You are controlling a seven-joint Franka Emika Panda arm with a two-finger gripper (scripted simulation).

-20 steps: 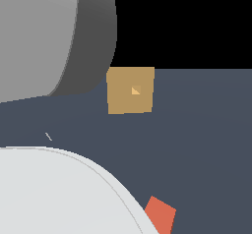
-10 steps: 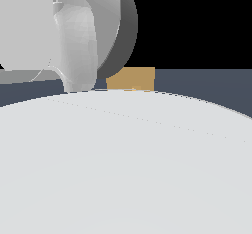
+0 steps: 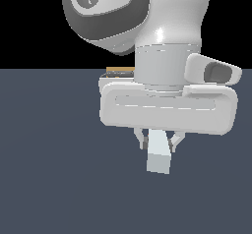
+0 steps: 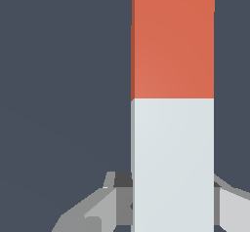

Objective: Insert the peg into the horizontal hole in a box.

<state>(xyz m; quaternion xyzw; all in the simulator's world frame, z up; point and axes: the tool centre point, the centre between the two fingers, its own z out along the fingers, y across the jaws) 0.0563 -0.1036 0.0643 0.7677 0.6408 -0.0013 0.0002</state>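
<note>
White-grey robot gripper [image 3: 158,140] hangs over the dark slate-blue counter [image 3: 49,179], jaws closed on the peg, a slim square-section bar, half orange-red, half pale grey-white [image 4: 173,104]. Exterior view: only the pale end shows, poking out toward the camera from between the fingers [image 3: 142,138]. Wrist view: bar runs straight away from the jaws, pale half at the grip, orange-red half beyond it. Grip sits on the pale half; how near its end, cannot tell.

Handling, as judged: the bar looks rigid and straight, with flat parallel sides that suit a pinch across two opposite faces. No sign of bend or sag along its length. Likely light, given how slim it is. Smooth faces could slide lengthwise in the jaws if the tip meets resistance. Holding at the pale half leaves the orange-red half free to enter the opening, which seems the right hold.

Tan-brown block [image 3: 120,72]: only a thin sliver of its top shows, far side of the counter, behind the gripper body and to the exterior view's left of the wrist. Its hole is hidden. Peg and block look apart, but the gap cannot be read from here.

Peg appears clear of the counter. Insertion not yet done; alignment with the hidden hole cannot be checked.
</note>
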